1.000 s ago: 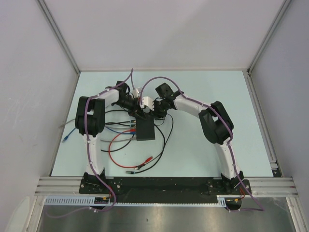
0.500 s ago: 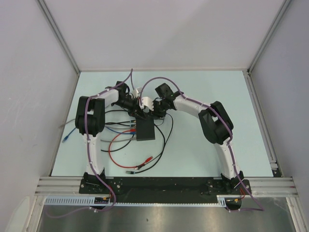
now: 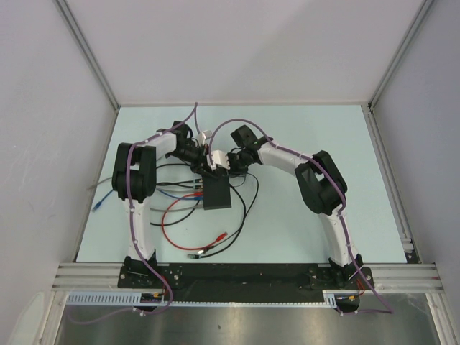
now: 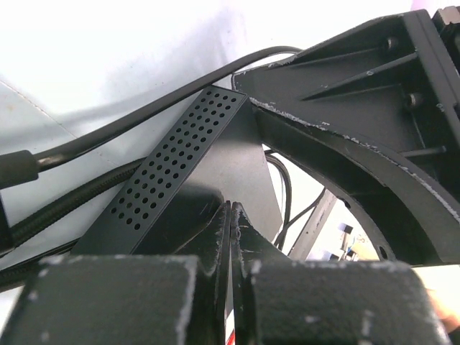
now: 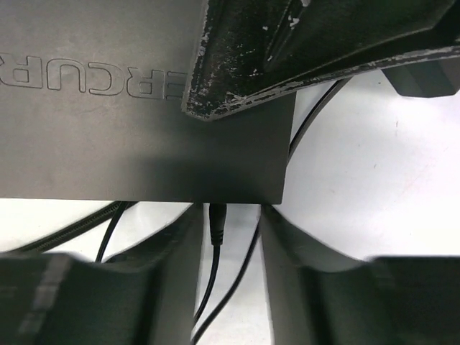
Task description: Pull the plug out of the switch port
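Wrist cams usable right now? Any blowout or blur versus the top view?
Top external: evenly lit, sharp, soft shadows only around the switch. Left wrist: background blown out white, own jaws blurred up close, switch's perforated side crisp. Right wrist: table overexposed, switch dark yet its embossed lettering reads; jaws out of focus, plug between them slightly soft.

Switch point(image 3: 215, 194) mid-frame on bench point(image 3: 309, 144). Left claw point(image 3: 209, 171) and right claw point(image 3: 225, 172) side by side at its upper edge. Cables point(image 3: 183, 189) spread left and below. Right wrist view: plug point(image 5: 216, 219) under switch edge, between 2 fingers point(image 5: 169, 280).
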Robot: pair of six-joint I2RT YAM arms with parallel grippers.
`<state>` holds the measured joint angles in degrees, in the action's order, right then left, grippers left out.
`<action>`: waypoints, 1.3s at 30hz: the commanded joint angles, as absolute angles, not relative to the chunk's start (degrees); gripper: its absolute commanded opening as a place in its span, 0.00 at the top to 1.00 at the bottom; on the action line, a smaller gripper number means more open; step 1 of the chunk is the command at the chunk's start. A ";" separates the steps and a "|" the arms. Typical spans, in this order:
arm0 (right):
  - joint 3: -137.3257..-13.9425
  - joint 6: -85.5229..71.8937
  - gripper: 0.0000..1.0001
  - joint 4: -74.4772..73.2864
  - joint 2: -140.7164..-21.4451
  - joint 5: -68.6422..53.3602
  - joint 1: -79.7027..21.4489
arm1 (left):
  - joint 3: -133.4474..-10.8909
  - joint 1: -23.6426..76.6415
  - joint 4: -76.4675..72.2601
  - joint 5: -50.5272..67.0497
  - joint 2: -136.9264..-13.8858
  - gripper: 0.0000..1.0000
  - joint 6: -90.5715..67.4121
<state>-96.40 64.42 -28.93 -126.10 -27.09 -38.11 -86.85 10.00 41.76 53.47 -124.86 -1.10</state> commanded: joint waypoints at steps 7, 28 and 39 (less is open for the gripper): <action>-94.04 63.81 0.51 -26.45 -123.84 -27.33 -38.50 | -86.13 10.20 41.13 45.35 -127.79 1.00 1.32; -96.50 59.77 0.54 -32.17 -120.49 -31.38 -37.53 | -86.05 9.58 41.48 45.26 -127.18 1.00 1.85; -99.31 60.47 0.56 -32.87 -126.38 -28.04 -37.71 | -86.05 9.23 41.48 45.35 -127.09 1.00 1.76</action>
